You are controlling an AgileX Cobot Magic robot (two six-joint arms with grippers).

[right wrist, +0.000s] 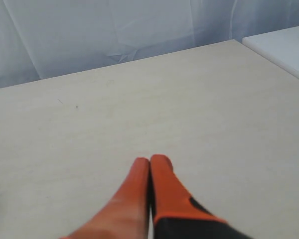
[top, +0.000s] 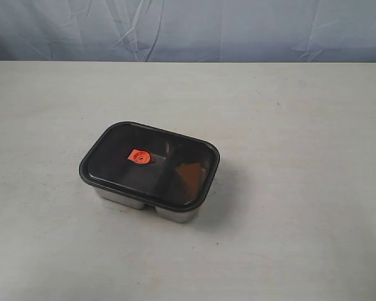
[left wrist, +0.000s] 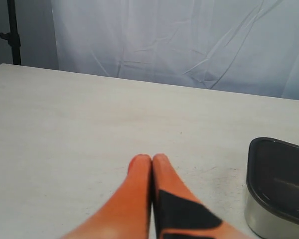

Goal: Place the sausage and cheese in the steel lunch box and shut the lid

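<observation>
The steel lunch box [top: 175,214] stands left of the table's middle in the exterior view, with the dark translucent lid [top: 113,157] sitting flat on it and the orange valve tab [top: 138,156] at its centre. Through the lid an orange shape, the cheese [top: 189,175], shows dimly in the right compartment. The sausage is hidden. A corner of the box [left wrist: 261,219] and the lid [left wrist: 279,174] show in the left wrist view. My left gripper [left wrist: 152,158] is shut and empty over bare table beside the box. My right gripper [right wrist: 150,161] is shut and empty too. Neither gripper shows in the exterior view.
A pale table [top: 301,157] runs to a wrinkled blue-grey backdrop [top: 188,28]. A black stand [left wrist: 11,32] rises past the table's edge in the left wrist view. A white surface [right wrist: 284,47] lies beyond the table's corner in the right wrist view.
</observation>
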